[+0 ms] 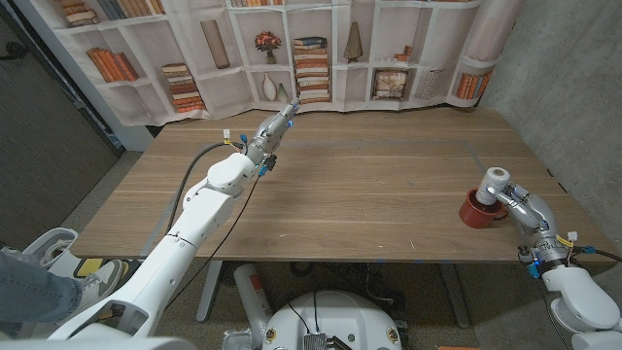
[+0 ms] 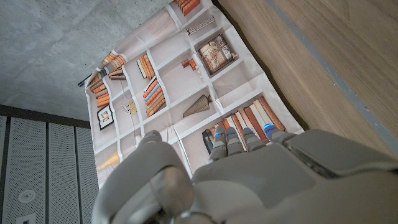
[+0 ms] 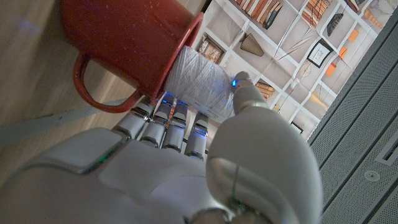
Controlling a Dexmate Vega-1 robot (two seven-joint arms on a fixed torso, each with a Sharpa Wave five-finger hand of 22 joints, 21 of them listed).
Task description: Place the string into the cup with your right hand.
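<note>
Head view: a red cup (image 1: 475,211) with a loop handle stands on the wooden table (image 1: 360,194) near the robot's right edge. A white spool of string (image 1: 494,181) sits in its mouth, the lower part inside the cup and the upper part rising above the rim. The right hand (image 1: 512,199) grips the spool from the side nearest the robot, fingers wrapped round the projecting part, with the arm entering from the lower right corner.

Right wrist view: the cup (image 3: 127,46) appears with its handle turned toward the hand; the string (image 3: 200,79), a wound cylinder of pale thread, projects from the open mouth. The fingers (image 3: 168,118) of the right hand (image 3: 186,162) press on one side of the spool and the thumb bears on the other, so the spool is pinched between them just beyond the rim. How deep the spool reaches inside the cup cannot be judged, since the wall hides it.

The left hand (image 1: 269,135) is held above the far left part of the table, well apart from the cup, its fingers extended toward the bookshelf-printed curtain (image 1: 292,49). In the left wrist view, the left hand (image 2: 249,180) shows its fingers (image 2: 233,140) lying close together and holding nothing; whether they are curled cannot be told.
</note>
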